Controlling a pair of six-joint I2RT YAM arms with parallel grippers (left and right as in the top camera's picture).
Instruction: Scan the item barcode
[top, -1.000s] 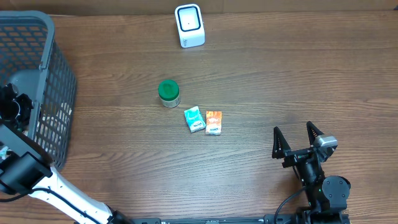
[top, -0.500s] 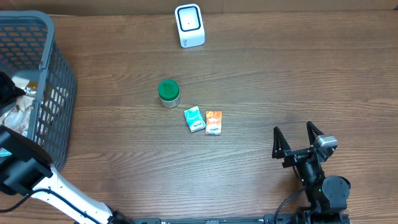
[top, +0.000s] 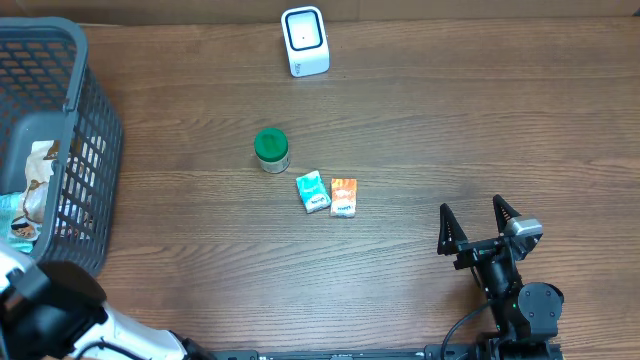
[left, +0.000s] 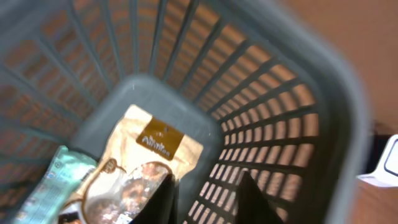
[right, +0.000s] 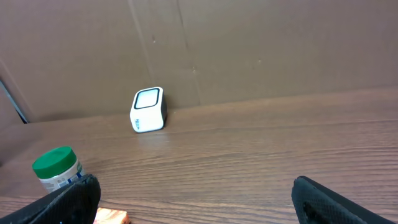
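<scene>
Overhead: gray basket sits at the left edge of the counter. Inside it lie a tan pouch and, just beside that, a mint wrapper. White scanner stands upright at the far edge, well apart from everything else. Green-lidded jar is mid-counter. Near it lie a teal packet and an orange packet, side by side, touching or nearly so. Right pincer is at the near right, released, fingers spread wide, nothing between them. Only part of the left arm shows, at the bottom-left corner.

Left wrist: blurry view down into the basket. The pouch lies flat on the basket floor, brown label up, with the mint wrapper against its left side. Left pincer is over the basket, fingers parted, only the basket wall showing between them, grasping nothing. The pouch's lower edge runs behind the left finger; cannot tell if they touch. Scanner is a white sliver at the right edge.

Right wrist: fingers wide apart at the bottom corners. Scanner is ahead against a cardboard wall, the jar at left, and a corner of the orange packet at the bottom.
</scene>
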